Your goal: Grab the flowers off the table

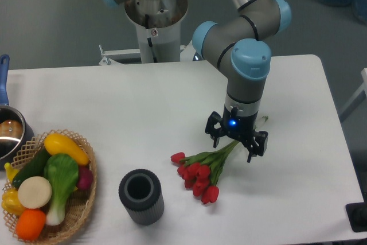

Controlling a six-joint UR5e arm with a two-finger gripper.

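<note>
Camera | gripper (237,145) spread wide, over flowers' (199,174) stems | flowers lying on table (143,107)

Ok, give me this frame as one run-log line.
phase: grasp approach | gripper: over stems, open | flowers: lying on table | lift: not yet

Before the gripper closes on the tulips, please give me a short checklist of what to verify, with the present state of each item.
1. Gripper above the stems, not the buds: ok.
2. Fingers open: ok, they stand apart.
3. Flowers lying flat on the table: ok.
4. Stems fully between the fingers: cannot tell, the gripper hides them.
5. Dark cup apart from the buds: ok.
6. Basket away from the arm's path: ok.
</note>
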